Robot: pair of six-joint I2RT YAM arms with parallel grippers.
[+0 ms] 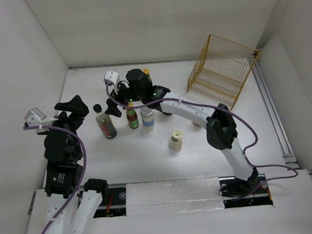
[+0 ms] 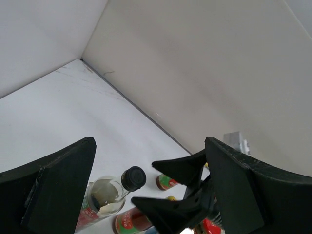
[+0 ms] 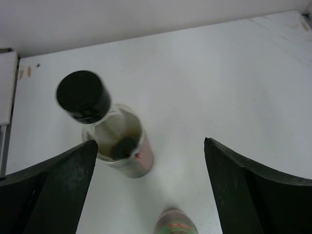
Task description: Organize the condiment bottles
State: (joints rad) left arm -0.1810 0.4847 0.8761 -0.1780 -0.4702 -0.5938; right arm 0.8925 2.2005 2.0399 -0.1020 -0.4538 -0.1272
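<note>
From above we see a white desk with walls around it. Three of the condiment bottles stand in a short row left of the desk's middle: a black-capped bottle with a red label, a red-and-green-labelled bottle and a silver-capped jar. A cream-capped bottle stands alone, closer to the near edge. Toward the far edge, only the top of a yellow-capped bottle shows behind the right arm, which hides its body. We can count five bottles from here. A yellow wire basket lies tipped near the far right corner.

The right arm's fingers hang over the far side of the row, spread apart and holding nothing. Their own camera looks down on the black cap, and the clear bottle under it appears between the two fingers, not clamped. Only the lower part of a second bottle shows at that picture's lower edge.

The left arm's fingers sit near the desk's left edge, also wide apart and empty. Their camera shows what the overhead view hides. Low behind the right arm's black fingers are a red-and-green label and a red cap. Both are partly covered, so we cannot tell which bottles they belong to.
</note>
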